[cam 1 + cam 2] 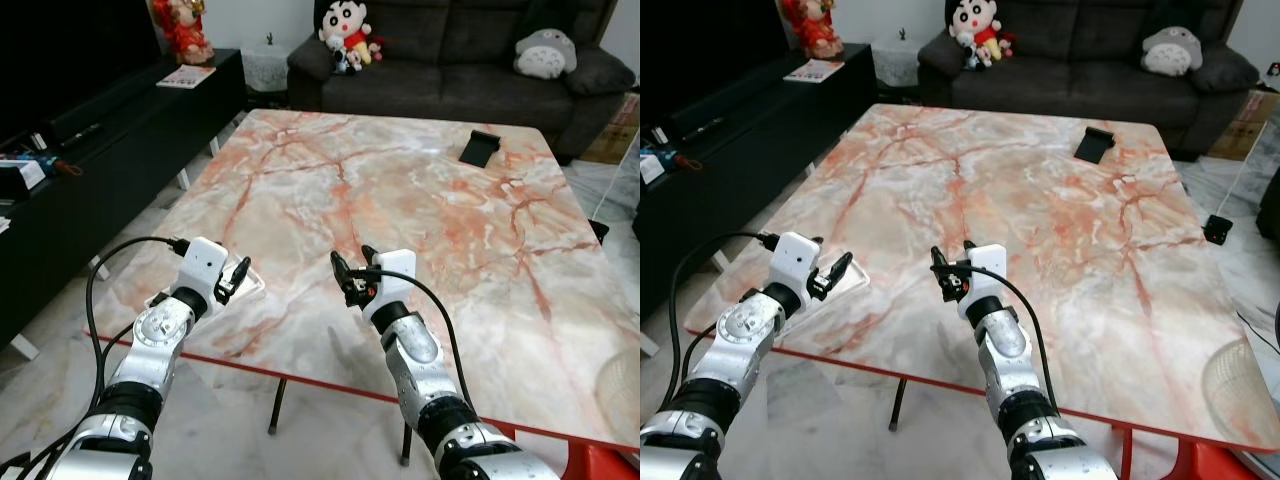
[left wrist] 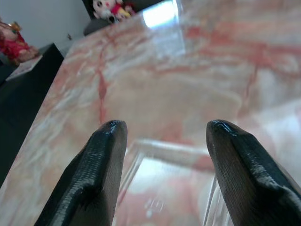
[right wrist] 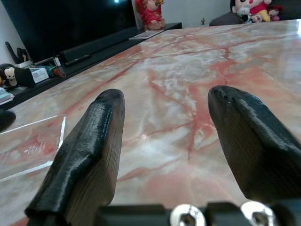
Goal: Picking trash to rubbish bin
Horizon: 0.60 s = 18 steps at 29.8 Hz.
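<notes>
A clear, flat plastic tray (image 2: 175, 181), the trash here, lies on the marble table (image 1: 400, 190) close to its front left corner. My left gripper (image 1: 239, 270) hangs open just above the tray, one finger on each side of its far rim in the left wrist view, with nothing between them. My right gripper (image 1: 352, 257) stands open over bare marble near the front edge, to the right of the tray. The tray's pale edge (image 3: 33, 143) lies off to the side in the right wrist view.
A small black object (image 1: 479, 148) rests at the table's far right. Behind the table stands a dark sofa (image 1: 450, 70) with plush toys (image 1: 345, 35). A black TV cabinet (image 1: 110, 140) runs along the left. A white fan (image 1: 620, 395) sits by the front right corner.
</notes>
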Tool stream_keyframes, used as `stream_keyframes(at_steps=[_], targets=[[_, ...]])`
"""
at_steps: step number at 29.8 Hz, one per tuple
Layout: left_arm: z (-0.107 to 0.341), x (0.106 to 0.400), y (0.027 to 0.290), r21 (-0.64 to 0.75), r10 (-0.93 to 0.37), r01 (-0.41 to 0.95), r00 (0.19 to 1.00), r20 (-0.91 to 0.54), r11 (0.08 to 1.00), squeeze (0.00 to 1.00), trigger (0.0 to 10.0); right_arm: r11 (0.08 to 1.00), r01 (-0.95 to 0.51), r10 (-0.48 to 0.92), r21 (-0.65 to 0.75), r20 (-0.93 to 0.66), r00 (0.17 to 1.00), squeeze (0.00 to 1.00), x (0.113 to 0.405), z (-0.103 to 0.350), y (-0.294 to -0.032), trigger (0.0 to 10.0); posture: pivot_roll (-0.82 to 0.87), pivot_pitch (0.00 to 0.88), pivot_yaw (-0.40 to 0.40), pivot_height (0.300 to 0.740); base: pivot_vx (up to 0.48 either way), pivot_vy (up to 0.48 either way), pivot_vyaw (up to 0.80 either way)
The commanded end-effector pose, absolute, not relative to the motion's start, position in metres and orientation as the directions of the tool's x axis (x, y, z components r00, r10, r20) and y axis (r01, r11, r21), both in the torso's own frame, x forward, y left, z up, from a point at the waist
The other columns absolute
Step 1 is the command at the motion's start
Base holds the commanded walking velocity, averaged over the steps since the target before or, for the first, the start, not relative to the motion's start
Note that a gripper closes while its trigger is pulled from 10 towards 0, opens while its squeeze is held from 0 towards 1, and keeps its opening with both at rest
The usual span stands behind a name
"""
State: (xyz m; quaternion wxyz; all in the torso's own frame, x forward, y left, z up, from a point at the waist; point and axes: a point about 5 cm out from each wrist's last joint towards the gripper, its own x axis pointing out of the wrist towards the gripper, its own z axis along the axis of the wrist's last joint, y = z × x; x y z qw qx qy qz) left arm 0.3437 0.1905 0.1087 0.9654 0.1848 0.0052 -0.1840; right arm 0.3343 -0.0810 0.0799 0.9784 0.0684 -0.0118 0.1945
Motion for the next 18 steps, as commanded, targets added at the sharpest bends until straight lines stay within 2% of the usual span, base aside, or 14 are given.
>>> stream_keyframes(at_steps=[1,8,11,18], targets=[[0.107,0.346,0.200,0.384,-0.320,0.344,0.939,-0.127,0.857,0.00,10.0,0.914,-0.386,0.383,0.129,0.048,0.923,0.00,0.334,0.080,-0.080,10.0,0.04,0.018,0.010,0.740,0.000,0.000,0.00],[0.100,0.349,0.198,0.378,-0.277,0.331,0.941,-0.193,0.864,0.00,10.0,0.913,-0.388,0.385,0.127,0.049,0.922,0.00,0.335,0.081,-0.080,10.0,0.04,0.008,0.009,0.740,0.000,0.000,0.00],[0.093,0.348,0.186,0.293,-0.334,0.386,0.918,-0.212,0.874,0.00,10.0,0.911,-0.393,0.390,0.125,0.050,0.920,0.00,0.335,0.081,-0.079,10.0,0.04,0.000,0.010,0.740,0.000,0.000,0.00],[0.086,0.344,0.179,0.291,-0.385,0.454,0.884,-0.267,0.842,0.00,10.0,0.913,-0.390,0.386,0.124,0.052,0.921,0.00,0.335,0.081,-0.080,10.0,0.03,0.000,0.014,0.740,0.000,0.000,0.00]])
